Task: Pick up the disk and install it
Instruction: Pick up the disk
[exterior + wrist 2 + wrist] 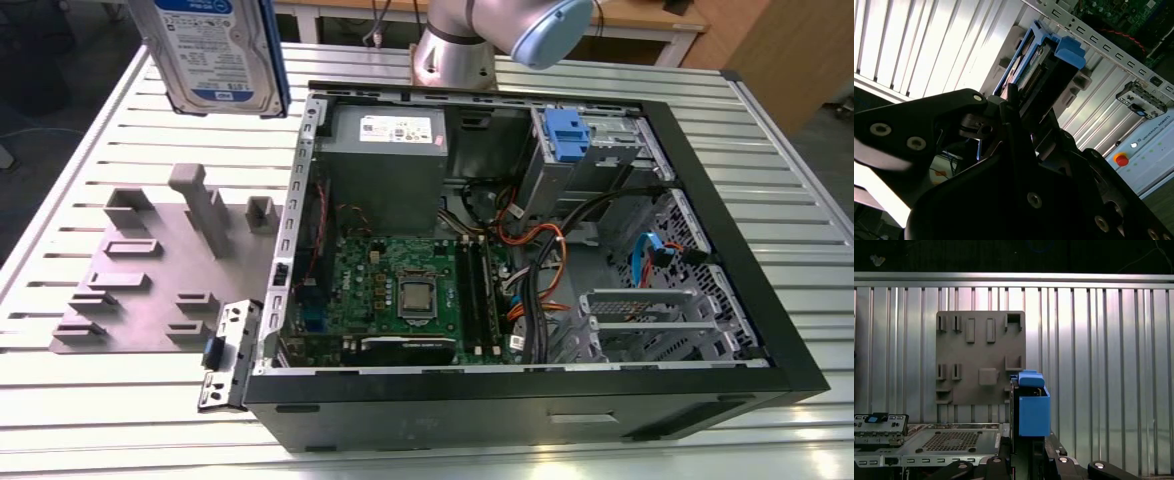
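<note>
**Disk aloft in gripper, PC case open**

Jaws clamped narrow on the disk's end. Its blue bracket rails show in both wrist views. In the exterior view the disk hangs upright w/ label facing the camera, off the slatted table. It sits outside the case, toward the exterior view's left, above the grey fixture board. Inside the case: motherboard, power supply & metal drive cage. Arm base stands behind the case.

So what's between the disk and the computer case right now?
Only bare table slats, in the exterior view: the disk, shut in the gripper, hangs just off the computer case's outer wall, on the exterior view's left.
</note>
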You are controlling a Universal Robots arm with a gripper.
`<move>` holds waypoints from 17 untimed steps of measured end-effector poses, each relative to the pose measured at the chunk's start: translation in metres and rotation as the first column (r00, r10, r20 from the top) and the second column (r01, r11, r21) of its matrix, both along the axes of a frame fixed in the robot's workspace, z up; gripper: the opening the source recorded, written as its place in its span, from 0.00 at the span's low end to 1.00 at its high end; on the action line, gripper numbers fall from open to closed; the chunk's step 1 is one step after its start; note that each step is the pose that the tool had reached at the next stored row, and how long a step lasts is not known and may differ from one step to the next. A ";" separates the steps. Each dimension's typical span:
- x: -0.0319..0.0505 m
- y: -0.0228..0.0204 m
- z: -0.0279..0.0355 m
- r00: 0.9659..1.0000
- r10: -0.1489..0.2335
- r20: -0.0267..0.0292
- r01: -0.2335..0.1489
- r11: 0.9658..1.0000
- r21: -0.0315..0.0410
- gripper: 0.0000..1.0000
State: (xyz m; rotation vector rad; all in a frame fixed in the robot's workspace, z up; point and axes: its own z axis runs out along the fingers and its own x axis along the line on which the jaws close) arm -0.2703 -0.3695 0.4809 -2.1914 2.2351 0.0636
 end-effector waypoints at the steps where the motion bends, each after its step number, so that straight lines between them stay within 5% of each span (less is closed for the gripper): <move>1: 0.0013 0.0000 0.0000 1.000 0.000 0.000 0.000 1.000 0.000 0.35; 17: 0.0092 0.0000 0.0000 1.000 0.000 0.000 0.000 1.000 0.000 0.35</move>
